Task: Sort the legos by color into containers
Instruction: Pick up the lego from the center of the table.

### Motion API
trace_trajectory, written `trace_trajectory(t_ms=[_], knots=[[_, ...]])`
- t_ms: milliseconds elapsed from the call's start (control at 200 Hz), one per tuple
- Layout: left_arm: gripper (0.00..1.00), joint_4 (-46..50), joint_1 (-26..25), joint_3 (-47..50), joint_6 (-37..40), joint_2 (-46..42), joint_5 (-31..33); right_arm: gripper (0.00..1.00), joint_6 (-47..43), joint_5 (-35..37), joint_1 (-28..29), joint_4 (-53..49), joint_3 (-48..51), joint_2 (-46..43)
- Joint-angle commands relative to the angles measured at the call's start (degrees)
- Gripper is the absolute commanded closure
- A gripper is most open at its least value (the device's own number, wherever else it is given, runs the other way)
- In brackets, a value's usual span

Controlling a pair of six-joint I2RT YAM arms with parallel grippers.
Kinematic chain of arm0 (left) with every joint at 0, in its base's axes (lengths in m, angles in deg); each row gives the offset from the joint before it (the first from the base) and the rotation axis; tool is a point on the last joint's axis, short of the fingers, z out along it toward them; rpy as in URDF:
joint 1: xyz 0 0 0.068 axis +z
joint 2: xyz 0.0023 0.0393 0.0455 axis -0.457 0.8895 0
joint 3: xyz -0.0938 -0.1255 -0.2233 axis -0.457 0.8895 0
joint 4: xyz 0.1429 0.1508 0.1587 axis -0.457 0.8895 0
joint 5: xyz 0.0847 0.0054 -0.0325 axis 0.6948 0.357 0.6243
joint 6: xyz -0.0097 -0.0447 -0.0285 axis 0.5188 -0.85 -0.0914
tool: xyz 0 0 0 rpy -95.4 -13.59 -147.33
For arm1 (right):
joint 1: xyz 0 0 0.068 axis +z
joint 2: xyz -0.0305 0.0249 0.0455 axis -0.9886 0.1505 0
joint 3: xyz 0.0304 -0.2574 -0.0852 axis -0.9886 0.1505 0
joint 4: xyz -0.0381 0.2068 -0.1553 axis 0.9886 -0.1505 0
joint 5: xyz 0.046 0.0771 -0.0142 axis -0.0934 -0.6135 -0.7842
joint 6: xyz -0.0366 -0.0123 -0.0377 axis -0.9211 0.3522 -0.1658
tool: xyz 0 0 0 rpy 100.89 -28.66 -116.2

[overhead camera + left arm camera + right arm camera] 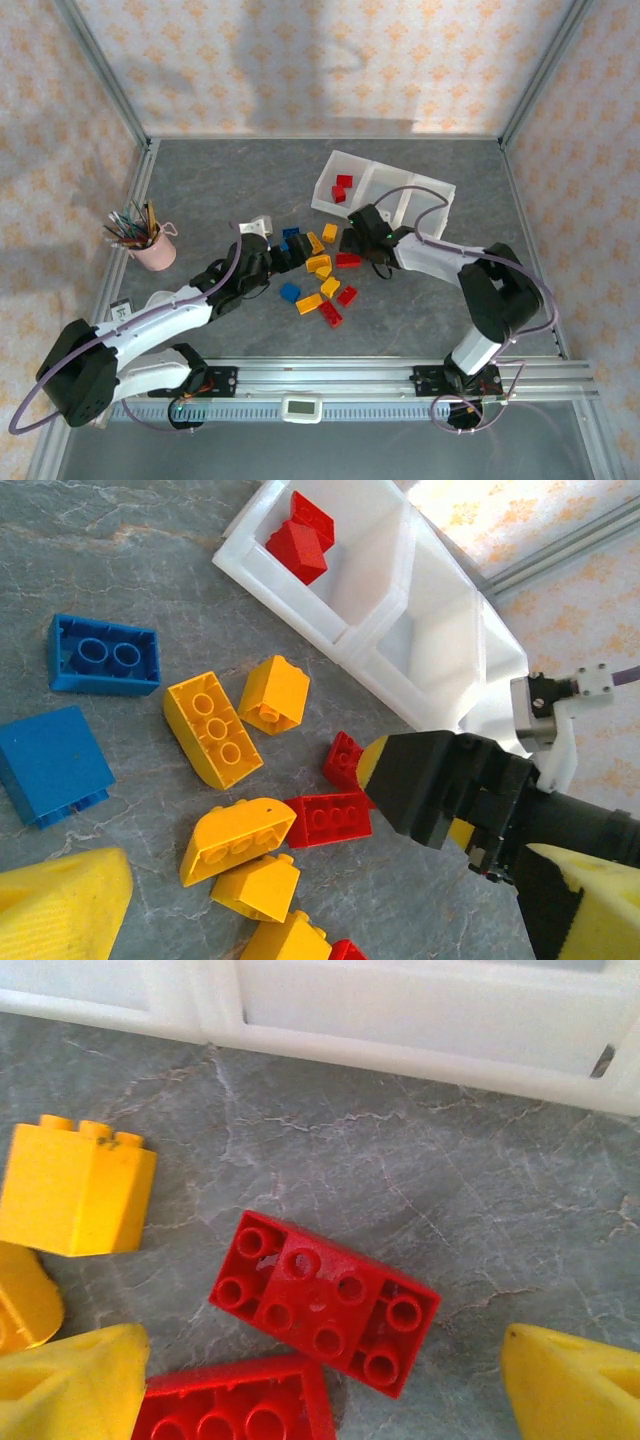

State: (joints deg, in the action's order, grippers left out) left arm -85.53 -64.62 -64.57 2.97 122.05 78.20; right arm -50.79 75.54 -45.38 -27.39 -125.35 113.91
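While my right fingers (575, 1385) hang open over the flat red plastic brick (325, 1300), I'd next lower and close.

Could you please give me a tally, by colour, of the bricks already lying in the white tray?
Red bricks in the tray: 2
Yellow: 0
Blue: 0
Total in the tray, as far as its compartments can be seen: 2
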Motion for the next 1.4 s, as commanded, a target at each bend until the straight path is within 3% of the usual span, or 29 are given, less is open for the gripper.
trace_trajectory(t_ms=[0, 360, 816, 1111, 1396], knots=[[0.01, -2.5, -0.5, -0.5, -0.4, 1.0, 1.4, 0.08, 3.9, 4.5, 0.2, 1.1, -2.3, 2.2], [0.01, -2.0, -0.6, -1.9, 0.6, 3.2, 1.5, 0.05, 4.7, 7.2, 0.3, -0.7, -6.1, 9.0], [0.01, -2.3, -0.6, -1.9, 0.5, 3.7, 1.2, 0.23, 3.6, 7.3, 0.3, -3.4, -1.9, 5.0], [0.01, -1.2, -0.6, -2.4, 0.9, 2.9, 1.7, 0.42, 1.2, 7.8, 0.3, -2.9, -3.8, 6.4], [0.01, 0.0, -0.5, -4.1, 2.5, 2.4, 2.7, 0.46, -1.9, 10.5, 0.3, -6.2, -6.4, -0.1]])
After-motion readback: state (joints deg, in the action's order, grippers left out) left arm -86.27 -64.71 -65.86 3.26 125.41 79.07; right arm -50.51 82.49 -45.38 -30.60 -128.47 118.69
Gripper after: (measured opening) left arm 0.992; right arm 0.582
